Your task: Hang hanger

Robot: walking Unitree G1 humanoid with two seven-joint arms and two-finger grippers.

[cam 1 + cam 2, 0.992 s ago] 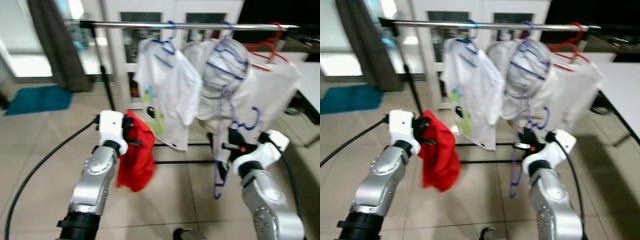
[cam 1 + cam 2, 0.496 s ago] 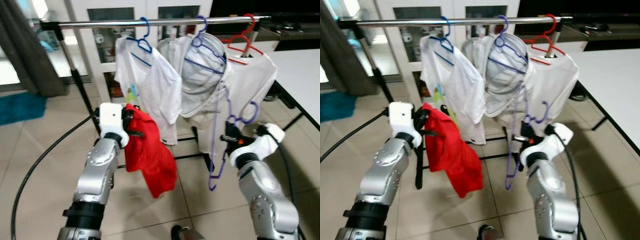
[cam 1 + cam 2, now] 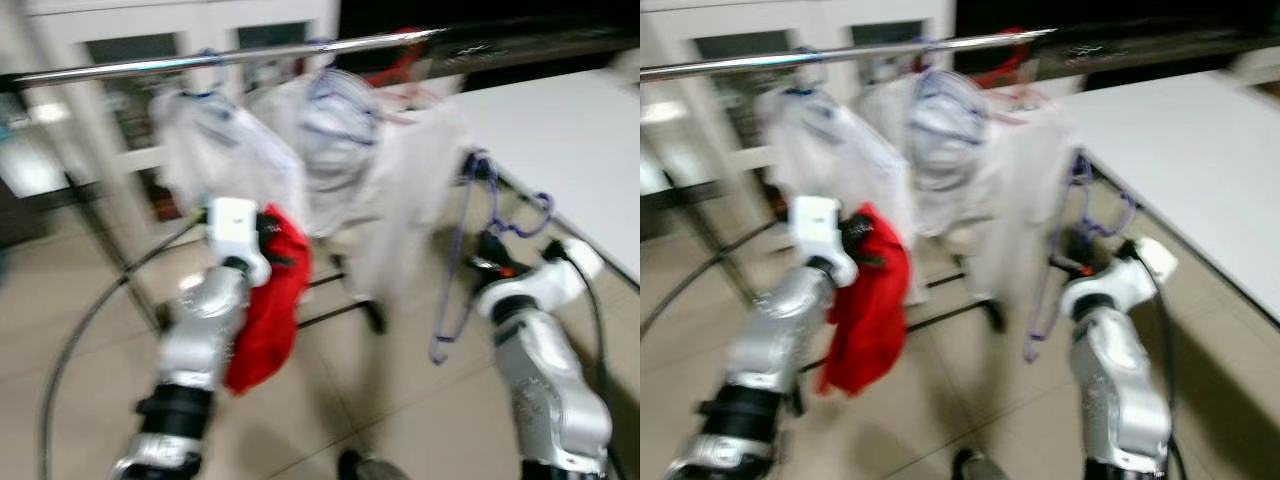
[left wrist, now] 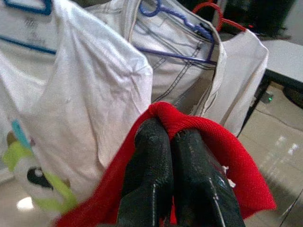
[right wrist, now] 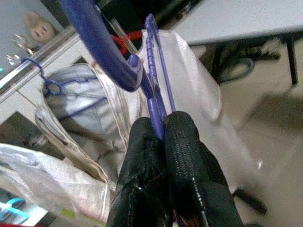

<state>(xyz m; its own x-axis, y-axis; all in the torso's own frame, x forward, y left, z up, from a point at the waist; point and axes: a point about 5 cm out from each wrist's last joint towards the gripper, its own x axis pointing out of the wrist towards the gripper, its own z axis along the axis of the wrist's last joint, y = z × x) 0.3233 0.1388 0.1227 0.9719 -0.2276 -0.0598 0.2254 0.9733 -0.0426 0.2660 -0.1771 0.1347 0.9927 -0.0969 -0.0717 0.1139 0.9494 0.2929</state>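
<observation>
While the head views were blurred, our wrist views showed more: our left gripper [image 4: 171,137] clenched the red garment [image 4: 213,146], and our right gripper [image 5: 163,124] pinched the purple hanger [image 5: 154,101]. White shirts [image 3: 225,165] crowded the rail [image 3: 230,58] beside a white table [image 3: 560,130].

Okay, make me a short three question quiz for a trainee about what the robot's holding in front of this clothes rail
1. True or false: the left gripper is shut on the red garment.
2. What does the right gripper hold? A) a white shirt B) the purple hanger C) nothing
3. Fill in: the white shirts hang from the metal ____.

Key:
1. True.
2. B.
3. Rail.
</observation>
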